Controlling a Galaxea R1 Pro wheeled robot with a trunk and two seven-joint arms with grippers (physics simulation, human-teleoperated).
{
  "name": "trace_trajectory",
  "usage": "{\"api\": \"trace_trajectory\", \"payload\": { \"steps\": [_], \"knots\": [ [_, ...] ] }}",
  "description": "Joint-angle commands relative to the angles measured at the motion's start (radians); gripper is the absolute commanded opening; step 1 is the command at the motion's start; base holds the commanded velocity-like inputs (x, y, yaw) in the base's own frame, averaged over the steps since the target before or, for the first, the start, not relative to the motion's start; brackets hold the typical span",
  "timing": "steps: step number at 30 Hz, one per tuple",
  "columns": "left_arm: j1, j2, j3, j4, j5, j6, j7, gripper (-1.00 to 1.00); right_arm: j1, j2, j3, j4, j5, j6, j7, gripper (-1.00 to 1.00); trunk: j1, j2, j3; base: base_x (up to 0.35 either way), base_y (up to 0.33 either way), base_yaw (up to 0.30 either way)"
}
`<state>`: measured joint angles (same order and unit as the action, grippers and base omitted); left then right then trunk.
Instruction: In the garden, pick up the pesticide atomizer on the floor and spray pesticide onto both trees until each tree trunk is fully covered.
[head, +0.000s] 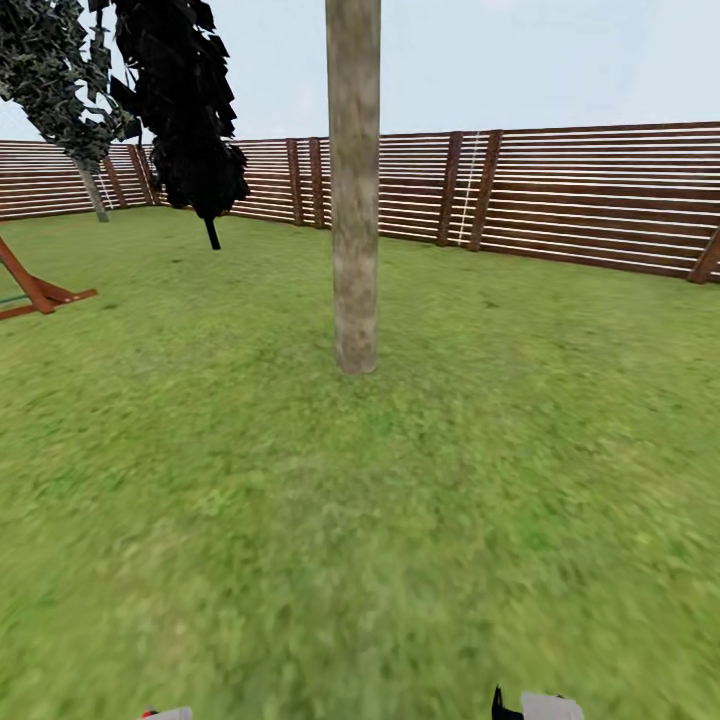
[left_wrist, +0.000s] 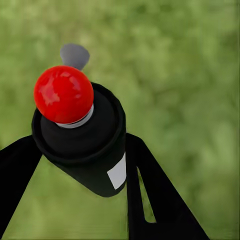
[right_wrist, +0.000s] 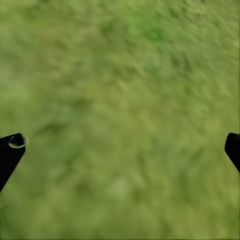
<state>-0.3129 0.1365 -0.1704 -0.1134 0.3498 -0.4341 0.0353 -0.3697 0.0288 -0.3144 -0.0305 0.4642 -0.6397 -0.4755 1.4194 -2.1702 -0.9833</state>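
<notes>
The left claw (left_wrist: 82, 155) grips the pesticide atomizer (left_wrist: 75, 125) — right claw (right_wrist: 120, 150) wide, empty. Approach step: tree trunk (head: 354, 200) stands at twelve o'clock — next, raise and aim the nozzle.

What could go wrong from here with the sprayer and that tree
1. The atomizer sits between the left gripper's fingers, apparently near their tips; it could slip on the way.
2. The trunk stands well ahead across the lawn; spraying from here would likely fall short.
3. The trunk runs above the head view, so its upper part may go uncovered.
</notes>
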Motion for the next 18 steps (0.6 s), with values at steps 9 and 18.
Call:
{"api": "trace_trajectory", "payload": {
  "steps": [9,18],
  "knots": [
    [0.000,0.000,0.000,0.000,0.000,0.000,0.000,-1.00,0.000,0.003,0.000,0.000,-0.001,0.000,0.000,1.00,0.000,0.000,0.000,0.338,0.000,0.000],
    [0.000,0.000,0.000,0.000,0.000,0.000,0.000,-1.00,0.000,0.002,0.000,0.000,-0.001,0.000,0.000,1.00,0.000,0.000,0.000,0.338,0.000,0.000]
  ]
}}
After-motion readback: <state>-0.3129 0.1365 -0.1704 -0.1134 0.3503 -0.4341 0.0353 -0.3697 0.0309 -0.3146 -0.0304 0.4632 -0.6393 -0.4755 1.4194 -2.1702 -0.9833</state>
